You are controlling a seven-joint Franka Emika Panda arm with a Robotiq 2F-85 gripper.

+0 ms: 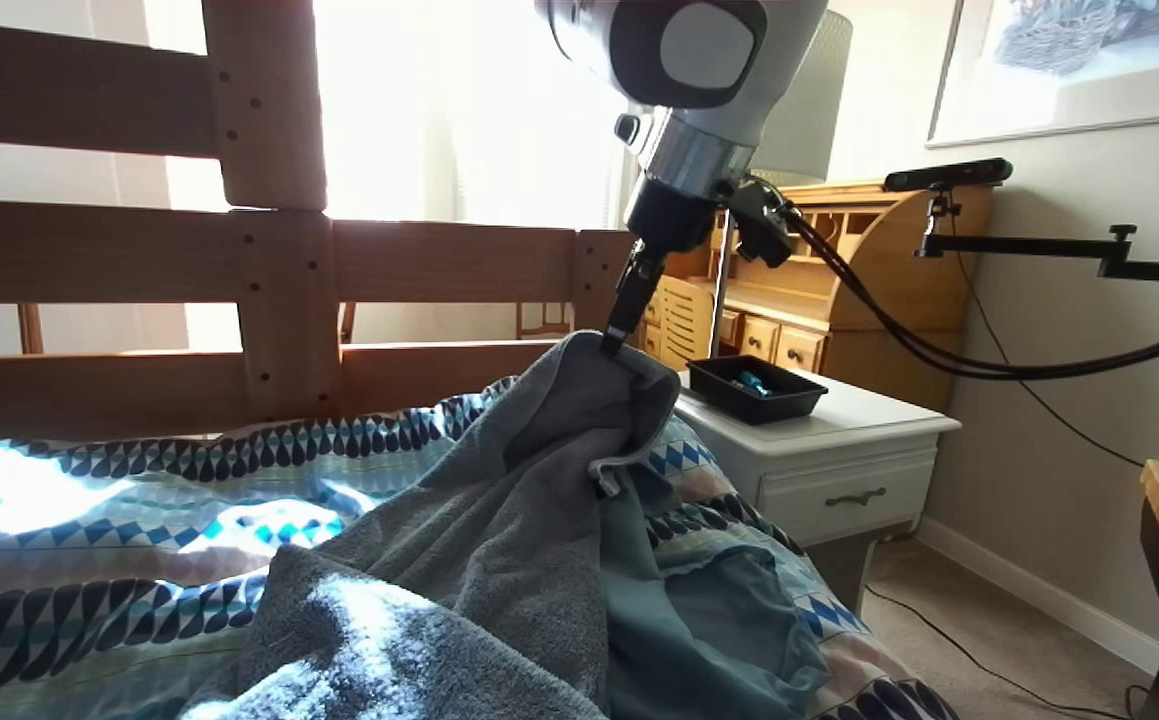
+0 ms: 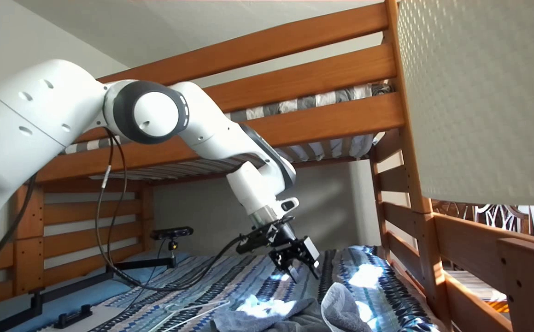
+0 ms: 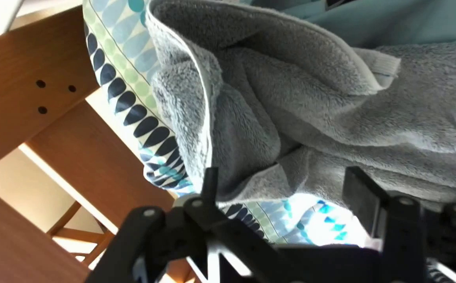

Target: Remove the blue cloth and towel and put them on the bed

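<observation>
- One grey towel (image 1: pixel 494 560) in an exterior view, heaped over blue cloth (image 1: pixel 174 560) on the bed (image 1: pixel 284 290), peaking at the gripper (image 1: pixel 611 345); cannot tell whether touching.
- In an exterior view, grey towel (image 2: pixel 340 309) below the gripper, with patterned cover visible between.
- In the wrist view, ahead of wide-spread, empty fingers (image 3: pixel 359 192), with folds mostly along the closing line; perhaps worth turning before pinching.

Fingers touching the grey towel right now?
Apart. An exterior view shows the gap: patterned cover visible between the open fingers and the grey towel below.
</observation>
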